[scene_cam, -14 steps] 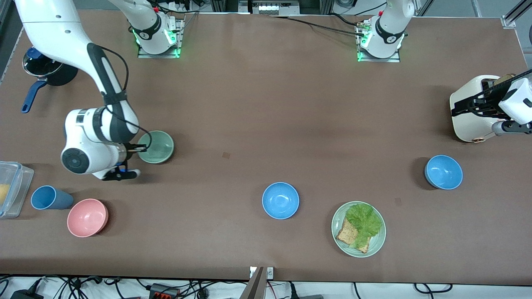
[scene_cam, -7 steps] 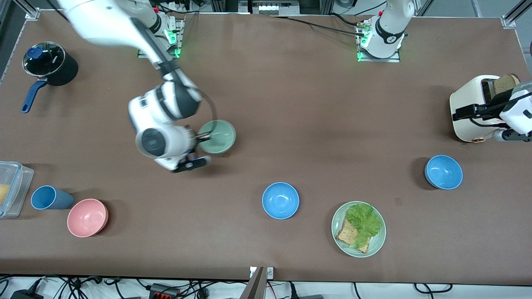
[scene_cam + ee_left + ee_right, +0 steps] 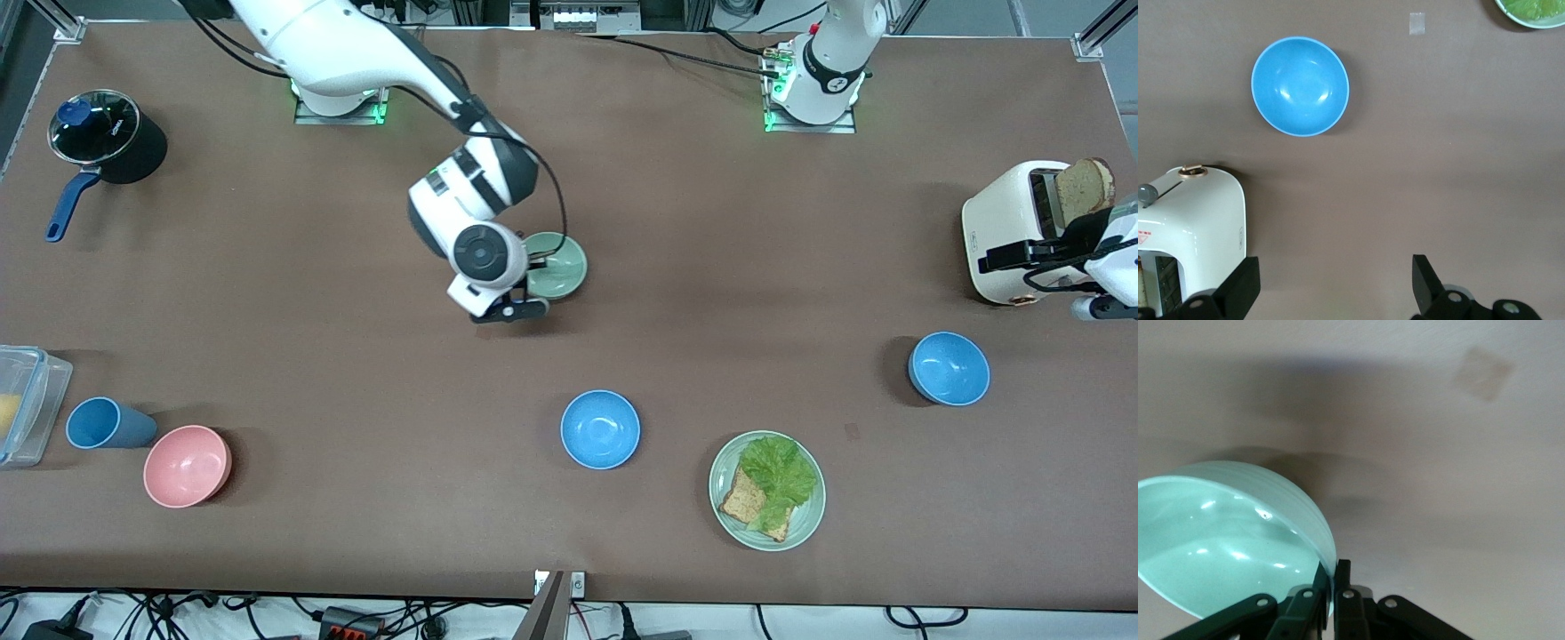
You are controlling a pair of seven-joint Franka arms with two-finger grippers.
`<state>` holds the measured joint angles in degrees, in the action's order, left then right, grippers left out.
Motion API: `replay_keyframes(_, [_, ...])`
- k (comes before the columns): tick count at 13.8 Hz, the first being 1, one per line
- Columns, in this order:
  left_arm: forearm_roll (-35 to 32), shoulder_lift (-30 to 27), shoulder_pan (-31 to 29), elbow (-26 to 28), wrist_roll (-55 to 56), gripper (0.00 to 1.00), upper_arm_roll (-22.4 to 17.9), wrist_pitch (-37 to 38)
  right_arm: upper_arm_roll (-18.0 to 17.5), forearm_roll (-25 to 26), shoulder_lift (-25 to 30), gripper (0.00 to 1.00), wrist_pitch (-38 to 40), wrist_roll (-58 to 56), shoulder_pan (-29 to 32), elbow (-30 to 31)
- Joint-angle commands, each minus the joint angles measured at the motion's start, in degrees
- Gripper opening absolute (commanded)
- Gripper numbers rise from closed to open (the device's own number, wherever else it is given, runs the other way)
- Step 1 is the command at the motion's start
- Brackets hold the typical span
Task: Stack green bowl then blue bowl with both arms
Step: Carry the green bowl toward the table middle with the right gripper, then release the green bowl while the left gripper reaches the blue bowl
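Note:
My right gripper (image 3: pixel 534 266) is shut on the rim of the pale green bowl (image 3: pixel 558 265) and holds it in the air over the middle of the table. In the right wrist view the bowl (image 3: pixel 1225 540) hangs from my gripper (image 3: pixel 1332 577), its rim pinched between the jaws. One blue bowl (image 3: pixel 600 429) sits near the middle, nearer the front camera. A second blue bowl (image 3: pixel 949 368) sits toward the left arm's end; it shows in the left wrist view (image 3: pixel 1300 86). My left gripper (image 3: pixel 1336 287) is open and empty, in the air beside the toaster (image 3: pixel 1009 233).
A green plate (image 3: pixel 725 462) with lettuce and bread lies beside the middle blue bowl. The toaster holds a bread slice (image 3: pixel 1085 187). Toward the right arm's end are a pink bowl (image 3: pixel 187 466), a blue cup (image 3: pixel 105 423), a clear container (image 3: pixel 31 400) and a black pot (image 3: pixel 111 142).
My right gripper has carried the green bowl from the right arm's end toward the middle of the table. My left gripper has drifted slightly by the toaster.

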<state>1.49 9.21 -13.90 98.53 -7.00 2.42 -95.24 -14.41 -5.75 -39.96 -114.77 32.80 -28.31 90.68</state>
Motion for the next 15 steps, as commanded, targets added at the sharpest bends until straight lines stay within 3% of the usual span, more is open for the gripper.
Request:
replay_keyframes(1, [0.44, 1.95, -0.25, -2.47, -0.47, 1.00, 0.13, 0.41, 0.17, -5.05, -1.26, 0.00, -1.60, 1.65, -1.04, -1.56])
replay_keyframes(4, [-0.08, 5.80, -0.25, -5.28, -0.56, 1.00, 0.22, -1.09, 0.17, -5.41, -1.61, 0.00, -1.69, 1.04, -1.49, -1.47])
replay_keyframes(5, [-0.52, 6.17, -0.34, -5.28, -0.56, 1.00, 0.13, -1.70, 0.17, -5.41, -1.61, 0.25, -1.60, 1.39, -1.49, -1.38])
replay_keyframes(6, [-1.40, 7.30, -1.21, -5.19, -0.73, 1.00, 0.21, -3.19, 0.26, -6.02, -1.44, 0.99, -1.60, 2.26, -1.49, -1.47])
replay_keyframes(10, [-1.76, 9.77, -1.66, -4.05, -1.96, 1.00, 0.13, -7.06, 1.39, -4.98, 3.11, 1.00, -0.02, 3.06, -0.35, -4.10])
replay_keyframes(14, [-3.25, 14.33, -4.73, -3.26, -5.55, 1.00, 0.13, -13.81, 7.19, -4.63, 10.85, 1.00, 2.88, 2.18, 4.91, -4.20])
replay_keyframes(15, [-3.25, 14.95, -6.65, -1.43, -7.92, 1.00, 0.13, -17.66, 8.24, -2.19, 12.26, 1.00, 3.84, 0.35, 6.76, -4.28])
